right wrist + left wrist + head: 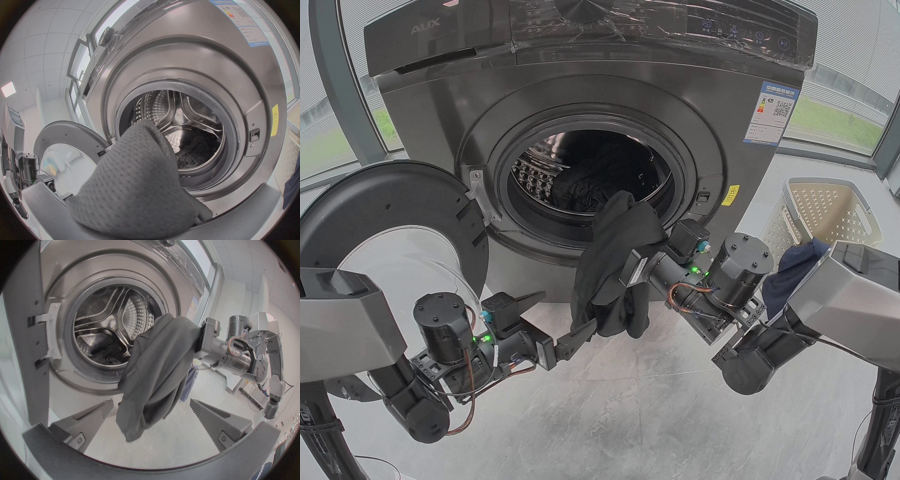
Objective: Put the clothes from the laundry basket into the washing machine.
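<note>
The washer (737, 156) stands with its door (381, 206) swung wide to the left; the round drum mouth (594, 175) faces the robot, and dark clothes (193, 153) lie in a low heap on the drum's bottom.

The black garment (619, 262) hangs in the air just before the mouth, outside the drum; its long axis runs up and down. Its humped top points up toward the mouth's lower right rim and overlaps that rim in the head view; its loose lower end points at the floor (625, 406). It is bunched and folded rather than spread, wider through the middle and narrowing to a ragged hem.

The right end effector (631, 240) is clamped on the garment near its top, reaching in from the right with the arm slanting up toward the mouth; the cloth drapes over its tips and covers them.

The left end effector (569, 307) sits lower and to the left, before the machine's base panel, with its jaws apart; the garment's lower end hangs between and just beyond the two fingers (90, 418) in the left wrist view; whether cloth and fingers touch cannot be told.

The basket (831, 212) stands on the floor to the right of the washer, pale and perforated, tilted toward the robot; a blue garment (794, 269) hangs over its near rim, partly behind the right arm.
</note>
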You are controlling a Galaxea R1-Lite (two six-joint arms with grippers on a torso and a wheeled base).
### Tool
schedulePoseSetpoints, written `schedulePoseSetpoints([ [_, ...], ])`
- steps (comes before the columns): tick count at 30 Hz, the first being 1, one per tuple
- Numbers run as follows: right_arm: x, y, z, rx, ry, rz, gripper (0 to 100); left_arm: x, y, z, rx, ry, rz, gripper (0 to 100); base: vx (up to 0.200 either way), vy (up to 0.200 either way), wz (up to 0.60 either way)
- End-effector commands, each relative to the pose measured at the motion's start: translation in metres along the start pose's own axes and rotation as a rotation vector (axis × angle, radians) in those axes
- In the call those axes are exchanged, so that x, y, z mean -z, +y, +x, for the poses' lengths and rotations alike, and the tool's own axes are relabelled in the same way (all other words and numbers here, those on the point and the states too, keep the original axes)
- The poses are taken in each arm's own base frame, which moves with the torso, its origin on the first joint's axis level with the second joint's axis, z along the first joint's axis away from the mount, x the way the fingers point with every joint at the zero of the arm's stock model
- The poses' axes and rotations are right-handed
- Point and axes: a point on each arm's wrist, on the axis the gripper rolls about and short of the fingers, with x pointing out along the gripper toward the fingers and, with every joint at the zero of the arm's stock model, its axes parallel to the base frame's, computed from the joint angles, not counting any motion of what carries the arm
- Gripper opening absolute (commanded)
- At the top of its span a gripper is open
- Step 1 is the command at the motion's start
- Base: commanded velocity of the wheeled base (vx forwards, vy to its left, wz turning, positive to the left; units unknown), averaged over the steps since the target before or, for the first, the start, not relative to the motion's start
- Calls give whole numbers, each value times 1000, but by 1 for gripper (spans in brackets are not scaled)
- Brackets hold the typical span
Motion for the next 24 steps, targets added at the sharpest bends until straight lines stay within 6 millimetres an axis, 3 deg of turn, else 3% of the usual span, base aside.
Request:
schedulePoseSetpoints([
  [1, 2, 14, -4, -32, 15, 12, 0, 5, -10, 30, 50, -31, 5, 100, 0, 0, 0],
  [11, 4, 28, -5, -38, 15, 33, 0, 16, -13, 64, 69, -61, 13, 100, 0, 0, 0],
  [24, 8, 47, -8, -71, 29, 58, 0, 29, -10, 83, 57, -66, 15, 100, 0, 0, 0],
])
